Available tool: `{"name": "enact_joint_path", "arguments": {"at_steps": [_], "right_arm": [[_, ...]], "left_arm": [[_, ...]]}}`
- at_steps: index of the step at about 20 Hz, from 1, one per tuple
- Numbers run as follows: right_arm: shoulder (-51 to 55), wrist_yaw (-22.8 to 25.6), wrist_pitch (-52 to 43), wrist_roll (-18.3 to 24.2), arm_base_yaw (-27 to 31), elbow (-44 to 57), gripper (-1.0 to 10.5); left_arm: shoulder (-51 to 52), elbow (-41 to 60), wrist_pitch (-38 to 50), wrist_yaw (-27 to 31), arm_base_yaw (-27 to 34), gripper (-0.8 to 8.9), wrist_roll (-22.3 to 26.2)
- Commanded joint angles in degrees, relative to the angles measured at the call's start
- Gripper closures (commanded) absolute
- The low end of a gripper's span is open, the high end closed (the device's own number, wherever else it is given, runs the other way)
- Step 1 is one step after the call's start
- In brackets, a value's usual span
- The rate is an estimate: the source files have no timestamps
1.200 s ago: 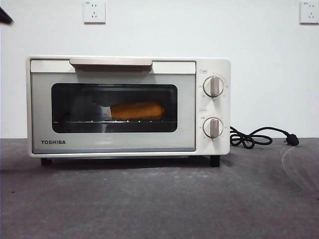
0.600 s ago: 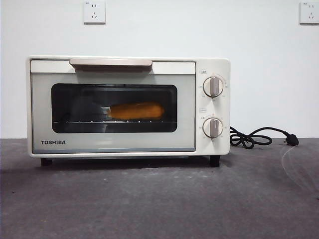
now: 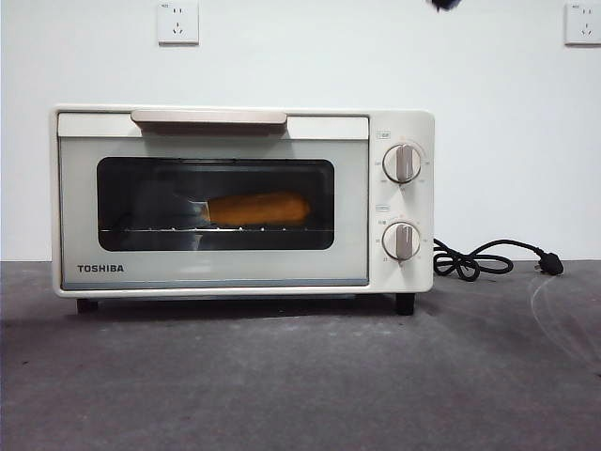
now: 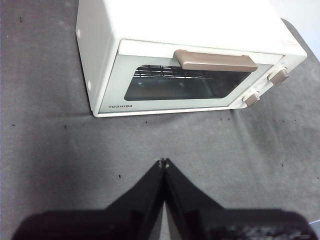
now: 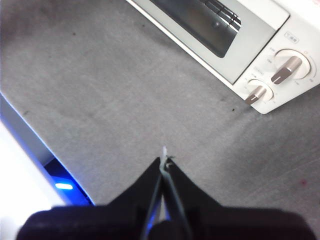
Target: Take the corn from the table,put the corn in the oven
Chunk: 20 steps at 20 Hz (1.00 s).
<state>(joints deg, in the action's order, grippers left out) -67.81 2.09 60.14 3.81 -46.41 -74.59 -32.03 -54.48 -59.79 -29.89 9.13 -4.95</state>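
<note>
Behind the oven (image 3: 242,202) rises a plain white wall (image 3: 310,56) bearing two white wall sockets (image 3: 177,22), one above the oven's bar handle (image 3: 208,116) and the other far off toward the wall's right end. Under the oven spreads the table (image 3: 300,376), a dark grey, matte, faintly mottled surface that runs well past the oven on both sides. A black cord (image 3: 479,258) coils on the table just beside the oven's knob side and ends in a plug lying farther out from it.

The oven's door is closed, with the TOSHIBA lettering on its lower front corner. Two round knobs (image 3: 402,163) sit one above the other beside the door. The corn (image 3: 257,208) lies inside the oven on the wire rack (image 3: 216,228), seen through the dark glass. Its long axis runs level and parallel to the door, lengthwise across the oven; one end faces the knobs, but which end tapers is hard to tell through the glass.

The left gripper (image 4: 163,161) hangs above the table in front of the oven, jaws pressed together and empty. The right gripper (image 5: 165,159) hangs above the table near the oven's knob corner, jaws likewise closed on nothing.
</note>
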Motion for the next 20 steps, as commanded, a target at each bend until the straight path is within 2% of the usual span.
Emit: {"name": "enact_joint_path", "arguments": {"at_steps": [1, 9, 15, 20], "right_arm": [[-0.3, 2.1, 0.0, -0.7, 0.0, -0.1, 9.5], [-0.3, 2.9, -0.5, -0.6, 0.0, -0.1, 9.5], [-0.3, 2.9, -0.5, -0.6, 0.0, -0.1, 9.5], [-0.3, 2.9, -0.5, -0.6, 0.0, -0.1, 9.5]], "left_arm": [[-0.3, -0.1, 0.1, 0.0, -0.2, 8.17, 0.5], [-4.6, -0.1, 0.5, -0.1, -0.2, 8.17, 0.6], [-13.7, -0.1, 5.3, 0.2, -0.3, 8.17, 0.6], [-9.6, -0.1, 11.8, 1.9, -1.6, 8.17, 0.7]]}}
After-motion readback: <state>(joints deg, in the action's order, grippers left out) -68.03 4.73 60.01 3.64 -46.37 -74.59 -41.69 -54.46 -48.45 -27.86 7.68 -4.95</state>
